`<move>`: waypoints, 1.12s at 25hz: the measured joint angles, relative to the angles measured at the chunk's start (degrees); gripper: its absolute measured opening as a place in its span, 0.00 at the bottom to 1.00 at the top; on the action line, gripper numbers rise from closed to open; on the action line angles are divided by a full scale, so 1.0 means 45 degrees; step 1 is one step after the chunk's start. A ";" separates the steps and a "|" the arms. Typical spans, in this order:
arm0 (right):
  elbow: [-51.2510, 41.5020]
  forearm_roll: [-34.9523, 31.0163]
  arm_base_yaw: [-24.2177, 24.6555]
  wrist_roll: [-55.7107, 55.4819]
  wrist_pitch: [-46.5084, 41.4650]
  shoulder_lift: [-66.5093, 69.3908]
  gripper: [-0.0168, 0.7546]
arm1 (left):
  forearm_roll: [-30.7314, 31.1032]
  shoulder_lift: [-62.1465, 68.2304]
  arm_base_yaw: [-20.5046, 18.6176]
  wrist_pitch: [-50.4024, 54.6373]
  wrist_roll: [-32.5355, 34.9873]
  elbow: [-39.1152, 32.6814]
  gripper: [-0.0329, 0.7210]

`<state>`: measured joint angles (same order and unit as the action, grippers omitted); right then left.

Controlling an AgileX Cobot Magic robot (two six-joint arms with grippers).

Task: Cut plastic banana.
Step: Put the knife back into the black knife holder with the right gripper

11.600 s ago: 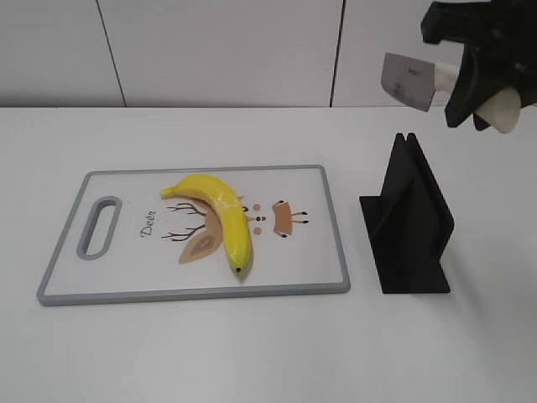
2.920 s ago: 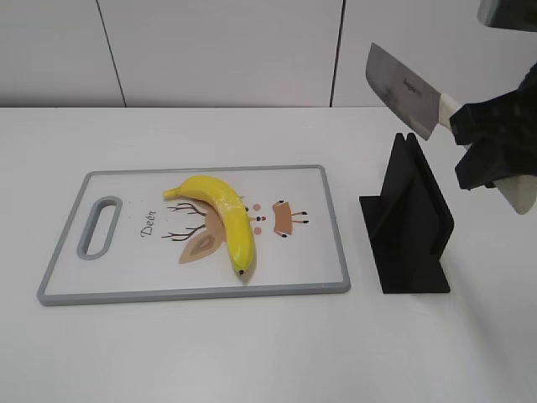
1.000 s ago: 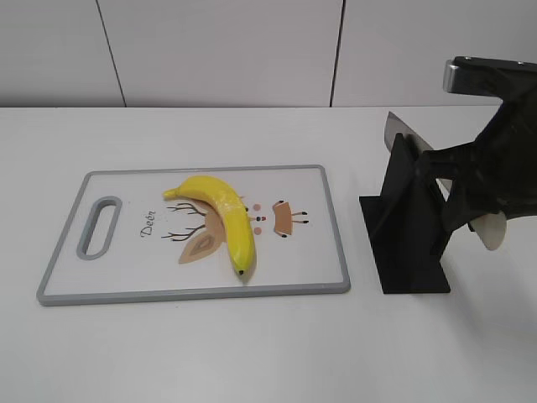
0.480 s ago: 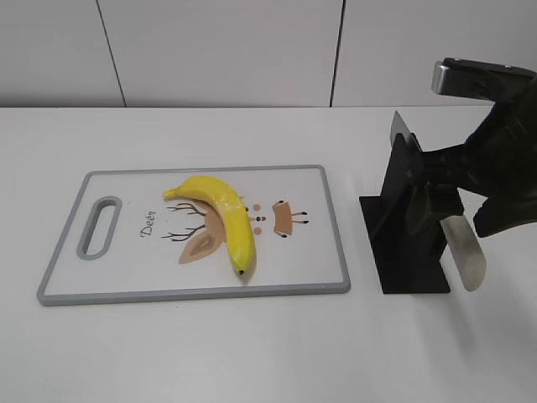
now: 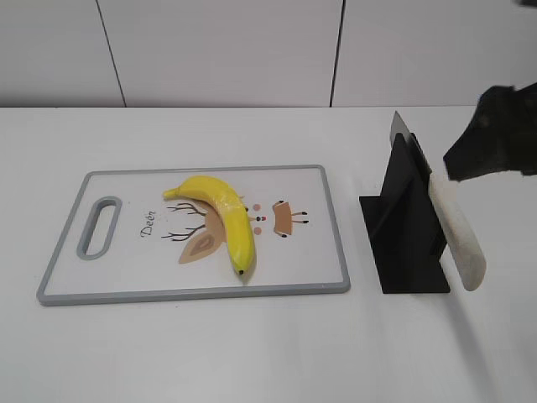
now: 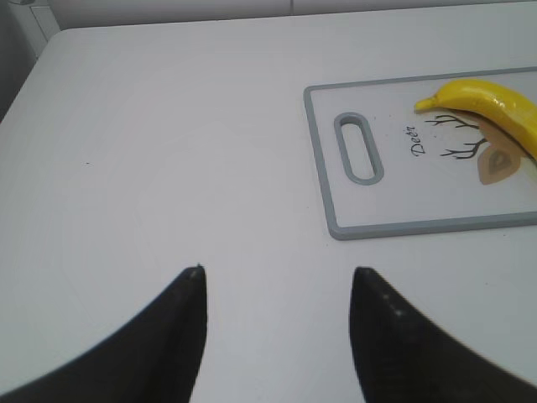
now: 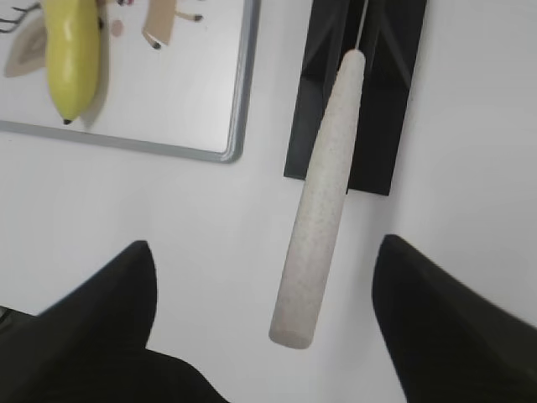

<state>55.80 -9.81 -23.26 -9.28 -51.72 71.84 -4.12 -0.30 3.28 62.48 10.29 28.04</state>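
The yellow plastic banana [image 5: 223,215] lies whole on the grey-rimmed cutting board [image 5: 193,294]; it also shows in the left wrist view [image 6: 488,97] and the right wrist view [image 7: 71,50]. The knife [image 5: 457,239] stands in the black stand [image 5: 407,231], blade in the slot, pale handle sticking out toward the front right. My right gripper [image 7: 264,250] is open and empty, drawn back from the handle [image 7: 323,218], which lies between the fingers without touching them. In the exterior view it is a dark shape [image 5: 495,141] at the right edge. My left gripper [image 6: 277,277] is open and empty over bare table left of the board [image 6: 403,227].
The board has a handle slot [image 5: 99,227] at its left end and a deer print under the banana. The black stand [image 7: 396,84] sits right of the board's right rim [image 7: 239,101]. A wall runs behind the table.
The right gripper lowered the knife into the black stand, let go of the handle and drew back up and to the right. The banana and board have not moved.
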 joint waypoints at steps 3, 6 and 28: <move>0.0000 0.0000 0.0000 0.1027 -0.0054 -0.1703 0.81 | 0.0000 0.0000 0.0000 0.0000 0.0000 0.0000 0.72; -0.0074 0.0000 0.0000 0.2486 -0.0085 -0.3385 0.79 | 0.0000 0.0000 0.0000 0.0000 0.0000 0.0000 0.72; -0.5567 0.0100 0.0000 0.4082 -0.0319 -1.2749 0.76 | 0.0000 0.0000 0.0000 -0.0012 0.0000 0.0000 0.77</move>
<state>30.75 -9.36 -23.26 9.09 -53.16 14.47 -4.12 -0.30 3.28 62.43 10.29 28.04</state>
